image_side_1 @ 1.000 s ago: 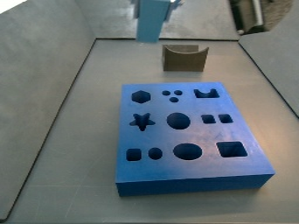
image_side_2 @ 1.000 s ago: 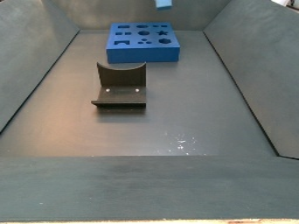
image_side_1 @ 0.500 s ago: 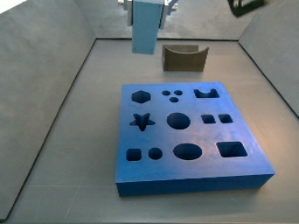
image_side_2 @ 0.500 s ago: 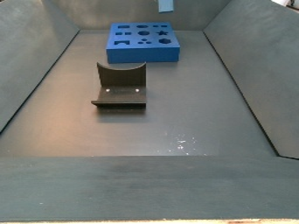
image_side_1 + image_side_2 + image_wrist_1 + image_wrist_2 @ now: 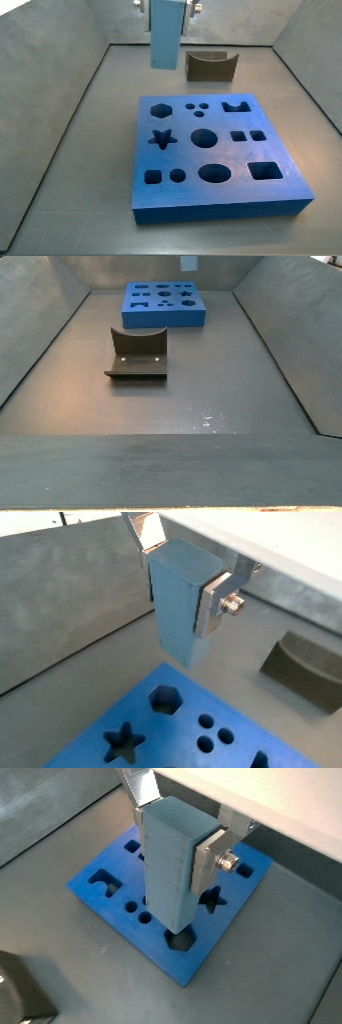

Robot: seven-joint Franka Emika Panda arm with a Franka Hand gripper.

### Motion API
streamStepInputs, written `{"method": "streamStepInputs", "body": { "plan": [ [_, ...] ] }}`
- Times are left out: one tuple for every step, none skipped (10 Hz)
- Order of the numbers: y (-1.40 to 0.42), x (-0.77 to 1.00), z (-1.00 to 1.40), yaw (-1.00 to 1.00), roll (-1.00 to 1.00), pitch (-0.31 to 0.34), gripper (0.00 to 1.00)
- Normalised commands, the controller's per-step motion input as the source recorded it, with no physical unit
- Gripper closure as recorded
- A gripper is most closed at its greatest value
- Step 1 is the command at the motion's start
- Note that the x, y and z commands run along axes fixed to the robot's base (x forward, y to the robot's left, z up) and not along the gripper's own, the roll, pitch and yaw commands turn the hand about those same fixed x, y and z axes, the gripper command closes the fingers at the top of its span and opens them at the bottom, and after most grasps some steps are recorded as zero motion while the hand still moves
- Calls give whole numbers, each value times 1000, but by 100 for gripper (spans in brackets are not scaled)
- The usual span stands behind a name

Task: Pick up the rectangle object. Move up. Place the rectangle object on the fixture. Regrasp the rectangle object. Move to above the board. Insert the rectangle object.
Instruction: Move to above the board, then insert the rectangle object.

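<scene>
My gripper (image 5: 181, 580) is shut on the light blue-grey rectangle object (image 5: 179, 607), held upright by its upper end between the silver fingers (image 5: 214, 600). In both wrist views the block (image 5: 174, 868) hangs above the blue board (image 5: 249, 868), its lower end over the hexagon-hole corner and clear of the surface. In a side view the gripper (image 5: 166, 6) is at the top edge and the block (image 5: 164, 35) hangs above the far left of the board (image 5: 238, 153). The dark notched fixture (image 5: 210, 65) stands empty behind the board.
Grey walls enclose the floor on all sides. In a side view the fixture (image 5: 138, 353) stands mid-floor and the board (image 5: 163, 320) lies at the far end, with the block's lower end (image 5: 191, 261) just showing above it.
The gripper has stayed at about the same height with the rectangle object; the block still hangs over the board's far edge. Board and fixture have not moved.
</scene>
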Motion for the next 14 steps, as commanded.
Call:
{"method": "streamStepInputs", "body": {
  "plan": [
    [31,-41,6,-30,-887,-117,100],
    [30,-44,9,-18,-613,-92,100],
    [24,-44,11,-12,-444,-74,100],
    [-3,0,0,0,49,0,100],
    [-46,0,0,0,0,0,100],
    [-423,463,-106,-154,186,134,100],
    [-440,554,-63,-189,223,214,100],
    [-414,557,-23,-206,209,203,100],
    [-89,23,3,0,151,51,100],
    [-26,74,0,0,0,0,100],
    [-263,677,0,-214,89,166,100],
    [-240,709,0,-214,74,157,100],
    [-246,731,0,-197,60,140,100],
    [-171,680,-31,-243,0,83,100]
  ]
}}
